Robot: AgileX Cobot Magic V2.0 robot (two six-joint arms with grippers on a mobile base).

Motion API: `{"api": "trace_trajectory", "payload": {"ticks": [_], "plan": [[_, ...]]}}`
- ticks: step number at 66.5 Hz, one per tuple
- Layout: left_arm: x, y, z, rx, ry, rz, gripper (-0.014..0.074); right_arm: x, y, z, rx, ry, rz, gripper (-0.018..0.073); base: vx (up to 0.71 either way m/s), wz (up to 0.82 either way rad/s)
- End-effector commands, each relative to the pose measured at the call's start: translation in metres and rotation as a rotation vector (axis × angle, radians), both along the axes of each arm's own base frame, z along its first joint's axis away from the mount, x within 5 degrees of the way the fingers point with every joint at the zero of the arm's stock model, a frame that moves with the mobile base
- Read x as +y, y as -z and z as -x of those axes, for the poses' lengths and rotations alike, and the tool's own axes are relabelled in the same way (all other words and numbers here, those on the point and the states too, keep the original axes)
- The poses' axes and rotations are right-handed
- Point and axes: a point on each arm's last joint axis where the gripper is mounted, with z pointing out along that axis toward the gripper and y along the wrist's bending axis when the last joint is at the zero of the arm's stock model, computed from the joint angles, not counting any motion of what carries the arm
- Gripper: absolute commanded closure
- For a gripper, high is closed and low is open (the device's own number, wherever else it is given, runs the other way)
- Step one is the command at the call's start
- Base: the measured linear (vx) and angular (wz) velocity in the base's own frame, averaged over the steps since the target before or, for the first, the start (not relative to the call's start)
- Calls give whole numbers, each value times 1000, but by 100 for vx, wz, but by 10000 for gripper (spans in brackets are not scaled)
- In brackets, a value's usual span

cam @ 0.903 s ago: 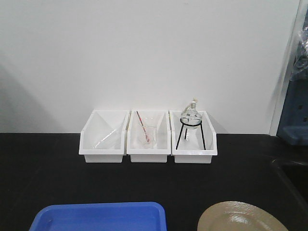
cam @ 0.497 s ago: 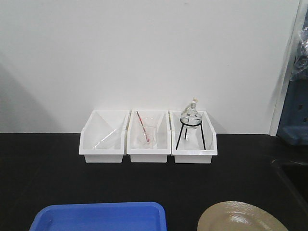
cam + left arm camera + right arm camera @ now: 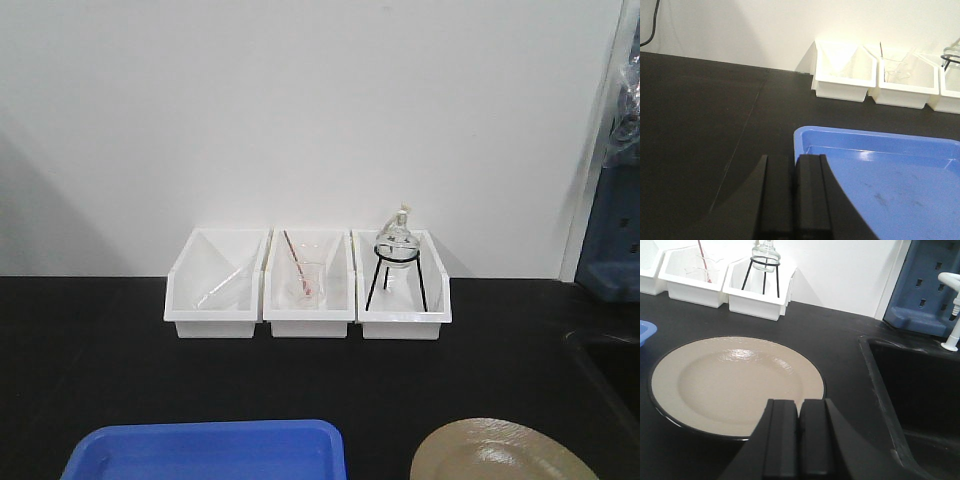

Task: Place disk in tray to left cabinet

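Observation:
The tan disk [image 3: 735, 382] with a thin black rim lies flat on the black counter, at the bottom right of the front view [image 3: 500, 455]. The blue tray [image 3: 890, 175] lies empty to its left, at the bottom left of the front view [image 3: 210, 452]. My left gripper [image 3: 794, 161] is shut and empty, hovering over the tray's near left corner. My right gripper [image 3: 800, 404] is shut and empty, above the disk's near right rim. The left cabinet is out of view.
Three white bins [image 3: 307, 285] stand in a row against the back wall, holding glassware and a flask on a black tripod [image 3: 396, 262]. A sink basin [image 3: 920, 405] opens right of the disk. A blue rack [image 3: 935, 285] and a white tap [image 3: 952, 305] stand behind it.

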Motion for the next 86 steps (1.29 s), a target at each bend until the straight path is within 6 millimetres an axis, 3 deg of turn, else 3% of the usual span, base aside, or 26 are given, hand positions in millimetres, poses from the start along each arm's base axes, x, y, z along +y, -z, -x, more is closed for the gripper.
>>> {"api": "trace_trajectory", "payload": {"ticks": [1, 17, 25, 30, 44, 50, 57, 63, 75, 86], "plan": [[0, -3, -2, -62, 4, 5, 603, 1, -1, -1, -79, -13, 25, 565, 0, 0], [-1, -13, -2, -171, 9, 7, 603, 3, -12, -1, -198, -29, 8, 565, 0, 0], [-1, -30, 0, -299, 14, 10, 603, 4, -34, 2, -378, -52, -112, 565, 0, 0], [-1, -54, 4, -383, 15, 8, 603, 4, -58, 8, -490, -68, -224, 565, 0, 0], [-1, -131, 15, -488, 3, -68, 603, 2, -126, 22, -532, -59, -235, 563, 0, 0], [-1, -159, 9, -496, -3, -106, 603, 1, -154, 17, -464, -43, -232, 561, 0, 0], [-1, -180, -4, -477, -4, -120, 603, 2, -170, 2, -380, -30, -226, 559, 0, 0], [-1, -182, -18, -433, -1, -120, 603, 4, -171, -17, -315, -24, -221, 556, 0, 0], [-1, -167, -42, -266, 6, -120, 588, 6, -157, -53, -161, -9, -218, 519, 0, 0], [-1, -154, -55, -132, 10, -119, 511, 9, -142, -77, -38, 8, -276, 408, 0, 0]]}}
